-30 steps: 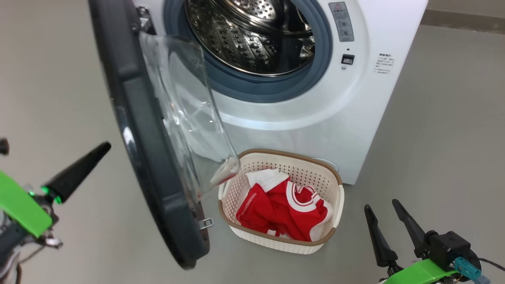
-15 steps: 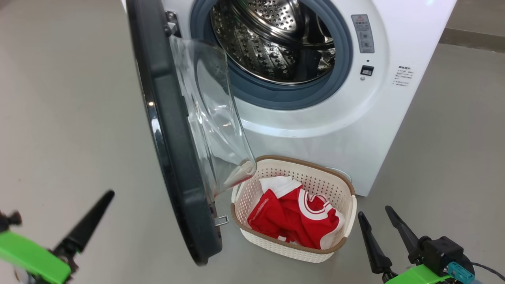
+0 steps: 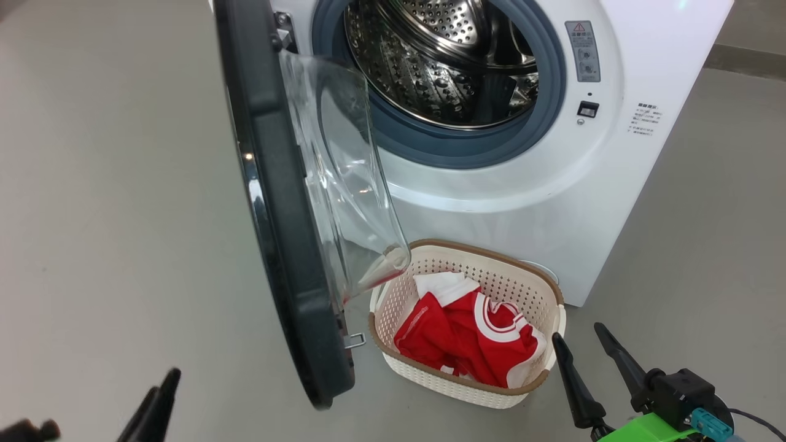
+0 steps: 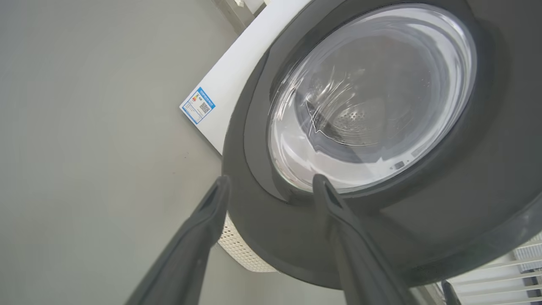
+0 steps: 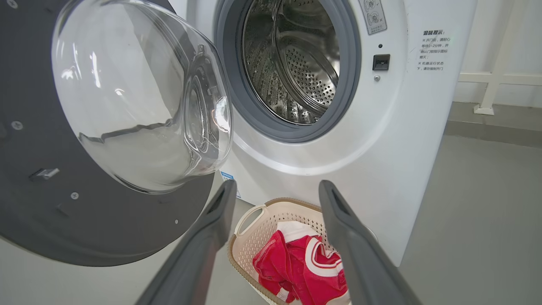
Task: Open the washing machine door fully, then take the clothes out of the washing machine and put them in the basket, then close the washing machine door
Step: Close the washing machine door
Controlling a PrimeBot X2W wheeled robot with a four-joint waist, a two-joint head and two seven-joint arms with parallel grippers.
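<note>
Left gripper (image 3: 161, 382) sits low at the lower left of the head view, well apart from the washing machine door (image 3: 276, 215). In its wrist view the two dark fingers (image 4: 211, 212) are spread wide with nothing between them, pointing toward the door's black outer face and not touching it. Right gripper (image 3: 577, 331) is at the lower right, jaws likewise wide apart and empty, near the right end of the basket (image 3: 454, 387) but clear of it. The door is swung out from the washing machine (image 3: 522, 202), nearly edge-on to the head camera. Its glass bowl (image 3: 344, 184) bulges toward the drum (image 3: 442, 61), and its lowest part is just beside the basket's rim; contact cannot be told. The basket stands on the grey floor (image 3: 110, 184) close before the machine. The clothes (image 3: 466, 344), red with white trim plus a white piece, lie heaped inside it.
</note>
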